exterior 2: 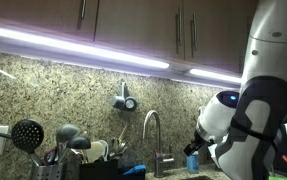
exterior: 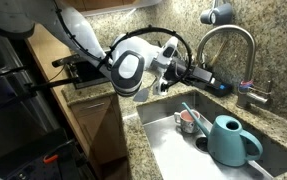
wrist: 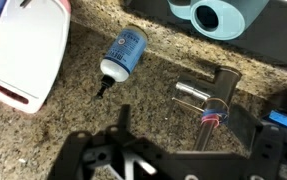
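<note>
Claw (exterior: 205, 75) wide; bottle (wrist: 123, 52) upright, nozzle clawward.

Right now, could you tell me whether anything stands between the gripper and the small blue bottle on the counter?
Nothing visible does: in the wrist view only bare granite counter separates the open gripper from the blue bottle.

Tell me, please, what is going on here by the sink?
The robot arm is reaching over the granite counter behind the sink, close to the faucet. Its fingers are open and hold nothing. The wrist view shows a small blue bottle standing upright on the counter, beside a white cutting board. A teal watering can sits in the sink.
</note>
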`<state>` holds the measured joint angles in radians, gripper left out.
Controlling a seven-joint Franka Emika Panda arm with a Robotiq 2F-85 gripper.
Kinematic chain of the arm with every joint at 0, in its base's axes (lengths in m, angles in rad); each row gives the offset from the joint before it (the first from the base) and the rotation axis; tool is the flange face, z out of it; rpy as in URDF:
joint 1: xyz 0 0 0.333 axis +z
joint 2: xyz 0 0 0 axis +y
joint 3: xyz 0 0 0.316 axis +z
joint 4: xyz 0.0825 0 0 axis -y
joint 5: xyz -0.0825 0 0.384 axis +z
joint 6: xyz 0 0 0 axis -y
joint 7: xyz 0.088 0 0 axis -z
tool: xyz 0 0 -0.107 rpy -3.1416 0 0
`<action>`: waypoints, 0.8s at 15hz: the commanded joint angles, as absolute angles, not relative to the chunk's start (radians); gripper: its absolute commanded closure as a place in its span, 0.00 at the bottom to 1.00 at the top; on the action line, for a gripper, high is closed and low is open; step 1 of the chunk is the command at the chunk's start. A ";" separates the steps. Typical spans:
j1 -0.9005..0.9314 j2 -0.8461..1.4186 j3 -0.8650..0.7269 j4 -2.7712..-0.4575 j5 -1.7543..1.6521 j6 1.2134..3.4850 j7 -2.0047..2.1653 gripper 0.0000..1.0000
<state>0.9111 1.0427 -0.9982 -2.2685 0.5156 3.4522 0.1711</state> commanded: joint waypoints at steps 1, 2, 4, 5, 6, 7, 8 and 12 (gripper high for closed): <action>0.895 0.942 -0.993 -2.308 0.510 3.456 0.185 0.00; 0.891 0.930 -0.993 -2.311 0.510 3.456 0.188 0.00; 0.872 0.888 -0.988 -2.311 0.503 3.457 0.189 0.00; 0.859 0.861 -0.983 -2.312 0.498 3.457 0.189 0.00; 0.839 0.825 -0.974 -2.311 0.481 3.457 0.180 0.00; 0.824 0.798 -0.969 -2.312 0.474 3.457 0.176 0.00; 0.801 0.755 -0.957 -2.305 0.451 3.457 0.161 0.00; 0.691 0.590 -0.900 -2.304 0.324 3.457 0.093 0.00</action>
